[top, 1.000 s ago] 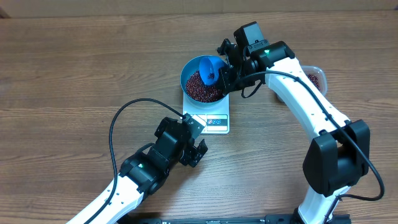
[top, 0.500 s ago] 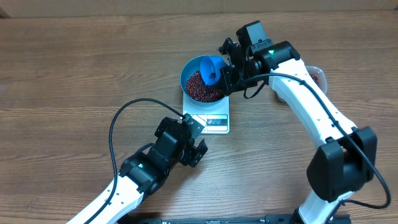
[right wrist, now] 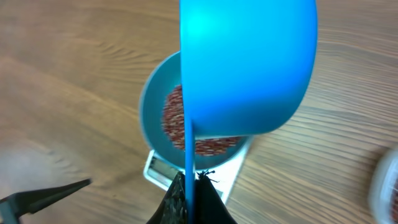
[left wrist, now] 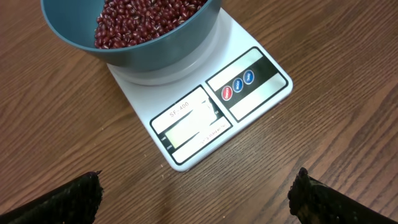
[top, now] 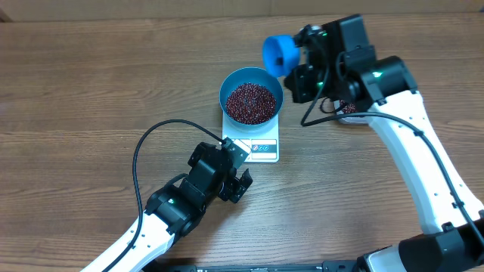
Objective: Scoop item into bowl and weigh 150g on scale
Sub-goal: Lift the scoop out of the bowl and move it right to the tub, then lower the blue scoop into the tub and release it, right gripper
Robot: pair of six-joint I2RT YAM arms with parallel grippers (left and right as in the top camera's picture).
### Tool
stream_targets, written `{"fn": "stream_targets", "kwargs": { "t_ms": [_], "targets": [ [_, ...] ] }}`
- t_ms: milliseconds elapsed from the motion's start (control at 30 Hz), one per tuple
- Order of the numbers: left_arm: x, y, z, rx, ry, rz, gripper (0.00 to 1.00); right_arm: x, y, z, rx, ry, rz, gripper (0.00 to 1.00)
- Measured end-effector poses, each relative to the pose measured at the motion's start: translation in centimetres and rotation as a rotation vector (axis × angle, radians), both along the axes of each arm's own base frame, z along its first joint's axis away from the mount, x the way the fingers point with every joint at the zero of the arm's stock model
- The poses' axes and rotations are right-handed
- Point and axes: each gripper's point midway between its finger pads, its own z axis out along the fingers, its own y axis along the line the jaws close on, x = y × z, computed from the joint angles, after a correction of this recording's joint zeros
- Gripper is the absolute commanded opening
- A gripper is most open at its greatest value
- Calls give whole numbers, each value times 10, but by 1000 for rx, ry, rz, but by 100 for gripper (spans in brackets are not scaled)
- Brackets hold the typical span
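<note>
Right pincer lifted scoop off bowl, arm raised.

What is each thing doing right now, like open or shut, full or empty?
Scale: flat on table, display unreadable.
Bowl: on the scale, partly full.
Beans: heaped inside the bowl.
Scoop: raised beside the bowl, tipped sideways.
Left gripper: open, holding nothing.
Right gripper: shut on scoop handle.

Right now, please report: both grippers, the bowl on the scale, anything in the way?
Left gripper open, short of scale. Right gripper shut on scoop, held up beside bowl. Bowl on scale, beans inside; display unreadable. Nothing blocking.
</note>
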Motion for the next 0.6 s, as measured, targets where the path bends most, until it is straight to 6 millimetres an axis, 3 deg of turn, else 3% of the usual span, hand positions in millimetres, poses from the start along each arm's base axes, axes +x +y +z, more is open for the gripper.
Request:
{"fn": "stream_targets", "kwargs": {
  "t_ms": [300, 600],
  "targets": [
    [0, 0, 0, 0, 0, 0, 100, 12, -82, -11, -62, 61, -209, 4],
    [0, 0, 0, 0, 0, 0, 99, 6, -172, -24, -151, 141, -439, 4]
  ]
}}
